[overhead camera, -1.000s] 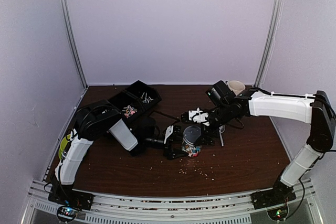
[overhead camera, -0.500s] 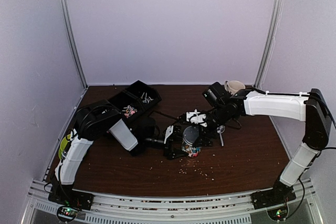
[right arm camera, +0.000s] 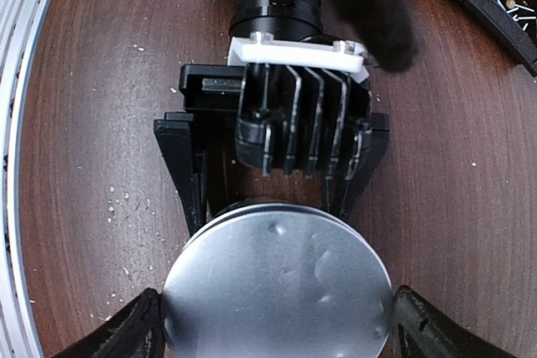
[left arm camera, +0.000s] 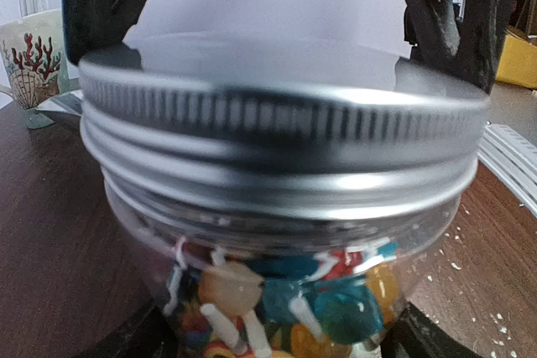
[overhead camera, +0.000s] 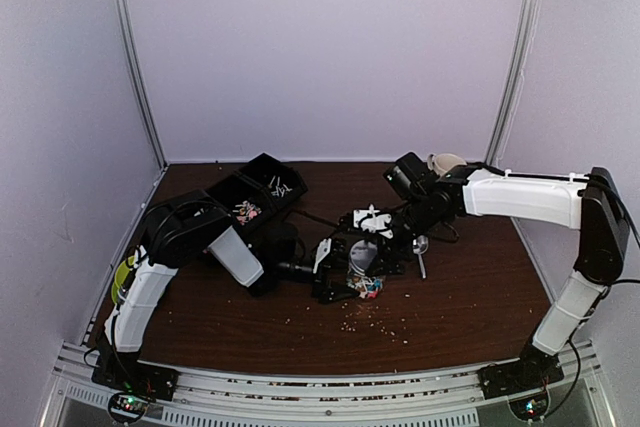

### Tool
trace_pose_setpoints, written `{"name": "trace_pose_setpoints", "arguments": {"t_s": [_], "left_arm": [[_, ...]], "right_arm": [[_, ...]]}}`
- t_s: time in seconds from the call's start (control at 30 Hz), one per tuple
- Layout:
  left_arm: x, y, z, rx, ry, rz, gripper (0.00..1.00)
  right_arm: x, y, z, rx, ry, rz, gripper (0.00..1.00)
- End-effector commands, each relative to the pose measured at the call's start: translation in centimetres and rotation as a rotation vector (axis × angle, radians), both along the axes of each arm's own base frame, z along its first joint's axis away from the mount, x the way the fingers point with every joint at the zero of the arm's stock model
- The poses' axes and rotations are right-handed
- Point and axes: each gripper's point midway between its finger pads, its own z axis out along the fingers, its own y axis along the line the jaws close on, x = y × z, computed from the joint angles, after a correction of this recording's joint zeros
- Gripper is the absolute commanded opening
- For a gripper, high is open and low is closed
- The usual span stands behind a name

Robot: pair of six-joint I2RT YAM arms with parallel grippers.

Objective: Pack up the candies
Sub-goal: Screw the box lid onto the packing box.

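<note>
Left tool [right arm camera: 273, 194] clamped; right tool [right arm camera: 277, 329] above — jaws spread wide.

The lid [left arm camera: 277, 123] is seen as silver-grey, with a band of fine vertical ribs around its side. The jar [left arm camera: 143, 224] under it is transparent. The candies [left arm camera: 336, 308] inside are coloured blue, orange, yellow and red, with white sticks. On the mug [left arm camera: 33, 56], at the upper left, red coral and a lined shell are printed on white. The table [right arm camera: 101, 81] is dark brown, wood-grained, and speckled with pale crumbs [right arm camera: 116, 203].
</note>
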Motion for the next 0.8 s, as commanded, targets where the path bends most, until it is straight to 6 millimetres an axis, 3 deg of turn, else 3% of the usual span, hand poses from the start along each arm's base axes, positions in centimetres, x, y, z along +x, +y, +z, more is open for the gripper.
{"name": "trace_pose_setpoints", "arguments": {"t_s": [0.0,0.77], "left_arm": [[-0.6,0.4,-2.9,0.069,0.077,-0.009,0.81],[1.0,0.8,-3.0,0.083,0.047,0.104,0.79]], "right_arm": [[0.2,0.6,0.3,0.003,0.021,-0.008,0.88],[1.0,0.2,-0.6,-0.012,0.039,-0.191,0.87]]}}
